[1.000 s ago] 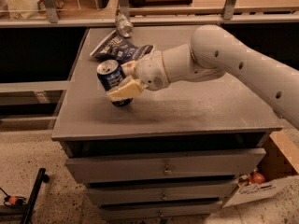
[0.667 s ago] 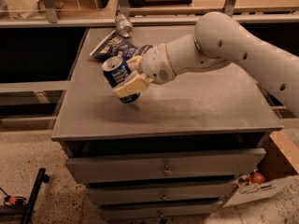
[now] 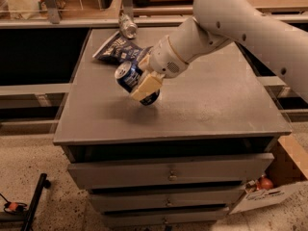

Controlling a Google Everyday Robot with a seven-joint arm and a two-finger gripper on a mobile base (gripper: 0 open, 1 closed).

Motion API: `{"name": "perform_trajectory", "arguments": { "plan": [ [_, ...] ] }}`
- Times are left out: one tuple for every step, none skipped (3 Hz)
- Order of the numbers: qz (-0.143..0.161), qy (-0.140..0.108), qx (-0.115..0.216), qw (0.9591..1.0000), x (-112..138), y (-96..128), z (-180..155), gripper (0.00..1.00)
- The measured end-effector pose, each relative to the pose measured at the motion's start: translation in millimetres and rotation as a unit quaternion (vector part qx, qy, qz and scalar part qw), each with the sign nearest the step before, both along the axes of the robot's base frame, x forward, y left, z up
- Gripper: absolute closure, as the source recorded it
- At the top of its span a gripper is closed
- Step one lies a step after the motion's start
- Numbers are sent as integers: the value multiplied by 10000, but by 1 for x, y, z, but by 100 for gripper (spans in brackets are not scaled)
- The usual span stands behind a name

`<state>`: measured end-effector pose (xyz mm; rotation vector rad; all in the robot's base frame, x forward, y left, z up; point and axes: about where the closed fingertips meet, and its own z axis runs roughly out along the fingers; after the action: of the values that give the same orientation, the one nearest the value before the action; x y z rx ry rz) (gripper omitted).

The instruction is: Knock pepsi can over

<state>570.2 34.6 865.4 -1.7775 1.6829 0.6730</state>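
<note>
The gripper (image 3: 144,87) pinched the pepsi can (image 3: 126,75), its long axis tipped, silver top leaning far-left, base near the tabletop (image 3: 216,105).

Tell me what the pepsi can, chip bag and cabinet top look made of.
The pepsi can looks like painted metal: silvery top, glossy blue side. The gripper, over the cabinet top, holds it tilted, jaws part open. The chip bag seems thin plastic film, creased and shiny. The cabinet top is matte grey, perhaps laminate or painted board.
</note>
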Motion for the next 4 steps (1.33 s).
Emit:
{"name": "perform_trajectory", "arguments": {
  "plan": [
    [-71, -74, -1037, 9946, 2, -15, -17, 83],
    [-160, -122, -1505, 9884, 3, -23, -21, 86],
    [-161, -122, -1507, 9884, 3, -23, -20, 87],
    [-197, -133, -1629, 9864, 3, -25, -21, 74]
  ]
}}
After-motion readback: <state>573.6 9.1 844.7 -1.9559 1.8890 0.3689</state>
